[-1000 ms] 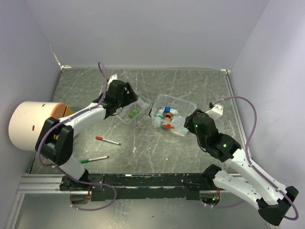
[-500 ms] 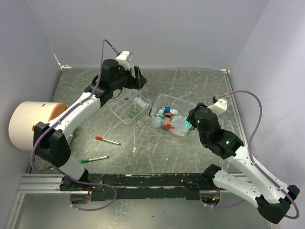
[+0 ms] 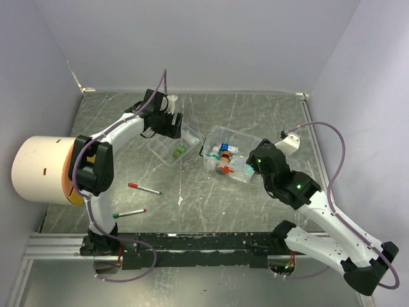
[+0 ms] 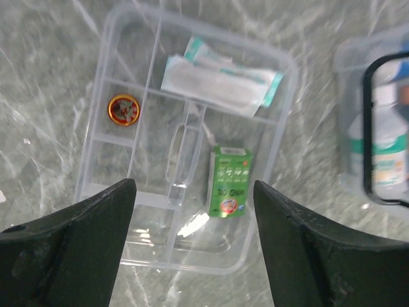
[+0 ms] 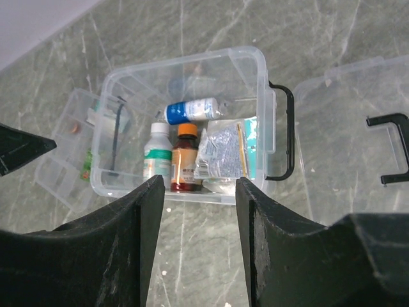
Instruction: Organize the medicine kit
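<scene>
Since the whole medicine kit is thin clear plastic, I'd bet it's light, a bit flexy and pretty slick for hard fingers. The clear box is open. A white bottle and a brown bottle stand against its near wall, a blue-labelled bottle lies behind them, and foil packets sit alongside. The lid lies just beside the box on one side and the divided tray just beside it on the other.

The left gripper hangs right over the tray, jaws spread wide with nothing in them. The right gripper hovers by the box's near wall, jaws partway apart and also empty.

For the tray I'd go for the raised centre handle. The outer walls look like they'd bow and squirt out of a pinch. Keep it level too, since the green packet, white sachet and little round tin are loose and would probably slide. The bottles look rigid, so squeeze across the body. The packets are floppy, so pinch an edge.
</scene>
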Available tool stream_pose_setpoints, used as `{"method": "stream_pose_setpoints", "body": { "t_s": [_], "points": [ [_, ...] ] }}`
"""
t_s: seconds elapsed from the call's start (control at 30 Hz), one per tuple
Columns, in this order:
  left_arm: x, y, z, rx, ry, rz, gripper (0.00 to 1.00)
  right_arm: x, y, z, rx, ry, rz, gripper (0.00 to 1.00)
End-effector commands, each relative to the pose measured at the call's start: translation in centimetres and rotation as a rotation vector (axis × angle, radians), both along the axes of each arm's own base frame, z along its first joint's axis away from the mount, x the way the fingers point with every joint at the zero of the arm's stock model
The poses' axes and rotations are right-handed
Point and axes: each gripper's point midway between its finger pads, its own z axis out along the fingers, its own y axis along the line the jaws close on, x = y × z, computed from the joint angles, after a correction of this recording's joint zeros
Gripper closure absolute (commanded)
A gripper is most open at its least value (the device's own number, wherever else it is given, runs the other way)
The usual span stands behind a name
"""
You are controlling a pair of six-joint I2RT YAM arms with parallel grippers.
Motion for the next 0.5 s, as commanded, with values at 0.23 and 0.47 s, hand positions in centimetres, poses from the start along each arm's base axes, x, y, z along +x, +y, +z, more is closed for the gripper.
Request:
{"method": "stream_pose_setpoints", "body": {
  "t_s": [0.23,0.47],
  "points": [
    [-0.7,0.8,-4.5,0.147,0.096,-0.071,0.41,-0.3,-0.5,-0.7,-0.011,0.036,-0.034,0.51],
    [-0.2,1.0,-5.9,0.212,0.093,-0.058,0.42,-0.4,-1.1,-1.5,-0.031,0.056,-0.053,0.50]
  ]
}}
